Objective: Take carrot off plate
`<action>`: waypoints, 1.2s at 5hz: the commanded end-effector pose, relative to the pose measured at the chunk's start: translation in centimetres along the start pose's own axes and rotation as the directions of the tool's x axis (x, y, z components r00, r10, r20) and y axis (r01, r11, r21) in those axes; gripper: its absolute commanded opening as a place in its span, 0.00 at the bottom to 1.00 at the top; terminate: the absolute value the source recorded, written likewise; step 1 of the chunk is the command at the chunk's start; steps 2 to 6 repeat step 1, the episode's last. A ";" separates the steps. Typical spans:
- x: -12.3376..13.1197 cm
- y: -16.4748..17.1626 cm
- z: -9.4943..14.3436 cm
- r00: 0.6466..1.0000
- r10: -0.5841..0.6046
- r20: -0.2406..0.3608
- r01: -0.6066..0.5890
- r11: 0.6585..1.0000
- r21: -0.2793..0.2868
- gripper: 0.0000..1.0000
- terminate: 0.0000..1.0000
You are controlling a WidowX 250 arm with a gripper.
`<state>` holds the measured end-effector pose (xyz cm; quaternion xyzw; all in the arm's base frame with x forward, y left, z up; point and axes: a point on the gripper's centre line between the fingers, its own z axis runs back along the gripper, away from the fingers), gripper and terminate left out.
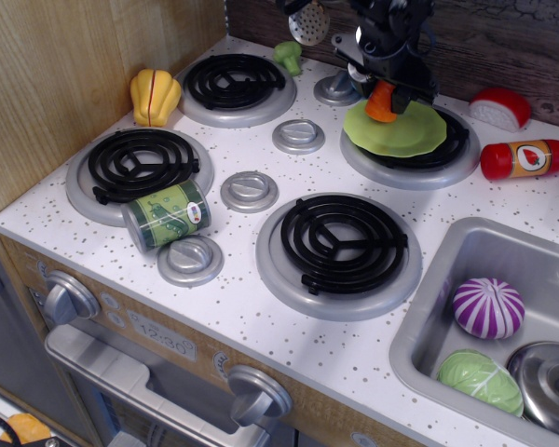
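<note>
pincer (384, 93) closed on carrot (382, 103) | over plate (410, 135) | white speckled stovetop (252, 279), wood wall

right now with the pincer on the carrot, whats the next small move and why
Probably carry it sideways, toward the bare counter left of the burner. The pincer appears shut on the carrot, but the carrot is still over the back edge of the green plate, so opening here would likely drop it back on. Whether it hangs clear of the plate is hard to tell.

I see open counter left of the plate (396, 130), with a grey knob (298, 136) there; ketchup bottle (525, 158) crowds its right.
</note>
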<state>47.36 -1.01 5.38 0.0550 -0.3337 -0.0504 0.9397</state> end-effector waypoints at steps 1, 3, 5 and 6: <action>0.9 0.7 0.8 0.999 0.016 0.045 -0.016 1.000 0.002 1.00 1.00; 0.9 0.7 0.8 0.999 0.016 0.045 -0.016 1.000 0.002 1.00 1.00; 0.9 0.7 0.8 0.999 0.016 0.045 -0.016 1.000 0.002 1.00 1.00; 0.9 0.7 0.8 0.999 0.016 0.045 -0.016 1.000 0.002 1.00 1.00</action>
